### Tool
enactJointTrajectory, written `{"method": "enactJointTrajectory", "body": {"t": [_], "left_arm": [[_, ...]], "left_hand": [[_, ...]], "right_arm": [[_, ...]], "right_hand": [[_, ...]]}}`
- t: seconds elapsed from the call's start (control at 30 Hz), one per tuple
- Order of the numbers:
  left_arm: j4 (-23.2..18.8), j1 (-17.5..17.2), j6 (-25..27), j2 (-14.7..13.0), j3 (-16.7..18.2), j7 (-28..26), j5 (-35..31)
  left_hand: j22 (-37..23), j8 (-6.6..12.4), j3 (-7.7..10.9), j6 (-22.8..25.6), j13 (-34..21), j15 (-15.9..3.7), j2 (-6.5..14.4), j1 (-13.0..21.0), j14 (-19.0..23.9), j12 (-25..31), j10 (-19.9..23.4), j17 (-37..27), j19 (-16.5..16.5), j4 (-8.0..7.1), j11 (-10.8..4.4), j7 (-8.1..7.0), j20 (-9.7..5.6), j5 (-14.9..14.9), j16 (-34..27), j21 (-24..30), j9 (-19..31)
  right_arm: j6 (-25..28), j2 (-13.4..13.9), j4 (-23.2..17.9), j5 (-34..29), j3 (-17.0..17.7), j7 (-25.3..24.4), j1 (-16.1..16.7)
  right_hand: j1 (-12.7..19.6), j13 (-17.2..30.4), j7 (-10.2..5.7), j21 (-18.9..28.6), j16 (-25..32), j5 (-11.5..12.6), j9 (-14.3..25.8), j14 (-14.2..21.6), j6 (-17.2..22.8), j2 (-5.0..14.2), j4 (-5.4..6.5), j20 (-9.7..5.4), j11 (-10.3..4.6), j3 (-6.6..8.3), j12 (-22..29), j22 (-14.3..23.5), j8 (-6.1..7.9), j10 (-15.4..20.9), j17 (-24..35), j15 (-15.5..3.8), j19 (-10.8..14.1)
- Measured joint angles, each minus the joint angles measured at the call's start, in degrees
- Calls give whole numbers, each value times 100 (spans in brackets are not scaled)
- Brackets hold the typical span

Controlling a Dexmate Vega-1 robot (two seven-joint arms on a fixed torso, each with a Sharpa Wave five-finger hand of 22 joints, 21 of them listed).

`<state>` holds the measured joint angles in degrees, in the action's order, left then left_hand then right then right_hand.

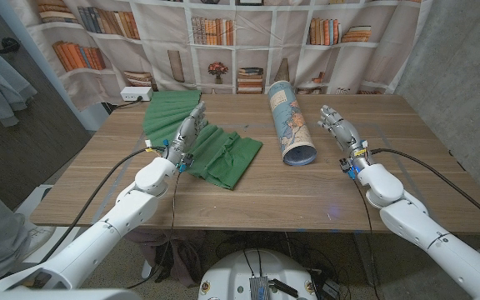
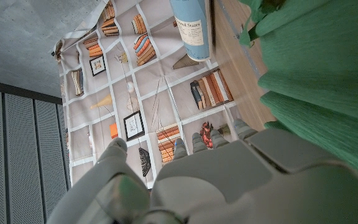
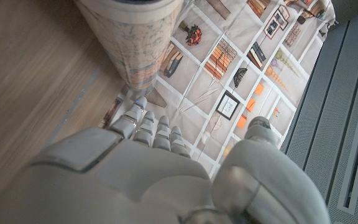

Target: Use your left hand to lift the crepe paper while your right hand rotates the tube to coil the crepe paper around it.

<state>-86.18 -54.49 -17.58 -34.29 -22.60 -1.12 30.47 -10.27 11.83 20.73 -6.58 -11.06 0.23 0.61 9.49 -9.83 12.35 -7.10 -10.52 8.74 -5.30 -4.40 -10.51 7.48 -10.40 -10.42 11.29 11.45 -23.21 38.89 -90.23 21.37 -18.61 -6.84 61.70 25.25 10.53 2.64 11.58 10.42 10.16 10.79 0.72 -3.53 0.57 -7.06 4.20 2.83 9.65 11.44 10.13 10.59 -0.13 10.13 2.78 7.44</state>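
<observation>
Lying lengthwise front-to-back, tube beside crepe paper.

Both arms are white with smooth rounded shells. The left hand and right hand are light grey. A black cable runs along each forearm.

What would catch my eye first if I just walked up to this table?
Probably the bright green crepe paper, spread in folds on the wooden table, with the robot's left hand over it. Next, the map-printed tube lying to its right, with the right hand beside it, apart.
</observation>
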Motion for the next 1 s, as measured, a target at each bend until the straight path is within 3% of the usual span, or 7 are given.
{"method": "enactJointTrajectory", "body": {"t": [0.13, 0.2, 0.3, 0.37, 0.63, 0.8, 1.0], "left_arm": [[-25, 1, 71, -23, -25, 5, -7], [-38, -1, 106, -28, -38, 7, -19], [-59, -24, 106, -28, -51, 7, -19], [-75, -55, 132, -19, -59, -59, -51], [-189, -127, 181, -20, -70, -129, -61], [-297, -175, 242, -57, -57, -170, -51], [-336, -183, 289, -84, -48, -162, -20]], "left_hand": [[0, 0, 0, -19, 0, 0, 0, 0, 0, 0, 0, 0, 0, 0, 0, 19, 0, 0, 0, 0, 0], [0, 0, 0, -19, 0, 0, 0, 0, 0, 0, 0, 0, 0, 0, 0, 19, 0, 0, 0, 0, 0], [0, 0, 0, -19, 0, 0, 0, 0, 0, 0, 0, 0, 0, 0, 0, 19, 0, 0, 0, 0, 0], [0, 0, 0, -19, 0, 0, 0, 0, 0, 0, 0, 0, 0, 0, 0, 19, 0, 0, 0, 0, 0], [-16, 0, 0, 3, 1, -1, 0, 0, 0, 0, 0, 0, 0, 0, 0, 40, 0, 0, 0, 0, 1], [-29, 0, 0, 3, 0, -1, 0, 0, 0, 0, 0, 0, -1, 0, 0, 40, 0, 0, 0, 0, 1], [-29, 0, 0, 3, 1, -1, 0, 0, 0, 0, 0, 1, 0, 0, 0, 40, 0, 0, 0, 0, 1]], "right_arm": [[85, 223, -249, -292, 42, -106, 148], [133, 369, -399, -454, 88, -178, 252], [193, 369, -399, -670, 88, -272, 252], [237, 577, -642, -844, 162, -351, 418], [344, 726, -850, -1314, 230, -600, 593], [416, 792, -1010, -1568, 282, -760, 755], [651, 924, -1276, -1984, 341, -949, 981]], "right_hand": [[-1, 0, 1, -36, -7, 0, 29, -149, -59, -1, -15, -45, -18, -15, 0, 0, 0, -18, 0, -140, -88], [-1, 0, 0, -36, -7, 1, 29, -154, -59, -1, -16, -62, -18, -14, 0, 0, 0, -18, 0, -145, -105], [-1, 0, 1, -36, -7, 2, 29, -154, -59, -1, -30, -62, -19, 1, 0, 0, 1, -18, 0, -145, -105], [31, 0, 15, -36, -7, 2, 29, -154, -73, 31, -30, -62, -19, 1, 0, 0, 1, -18, 0, -145, -105], [140, 0, 63, -36, -7, 2, 29, -154, -121, 75, -88, -156, -19, 59, 1, 0, 1, -17, 0, -144, -14], [353, 0, 63, -59, -7, 2, 28, -172, -121, 112, -164, -280, -33, 135, 1, 1, 45, -3, 1, -209, -136], [518, 0, 63, -59, -7, 2, 28, -202, -121, 102, -220, -319, -62, 191, 1, 1, 45, 3, 1, -240, -175]]}}
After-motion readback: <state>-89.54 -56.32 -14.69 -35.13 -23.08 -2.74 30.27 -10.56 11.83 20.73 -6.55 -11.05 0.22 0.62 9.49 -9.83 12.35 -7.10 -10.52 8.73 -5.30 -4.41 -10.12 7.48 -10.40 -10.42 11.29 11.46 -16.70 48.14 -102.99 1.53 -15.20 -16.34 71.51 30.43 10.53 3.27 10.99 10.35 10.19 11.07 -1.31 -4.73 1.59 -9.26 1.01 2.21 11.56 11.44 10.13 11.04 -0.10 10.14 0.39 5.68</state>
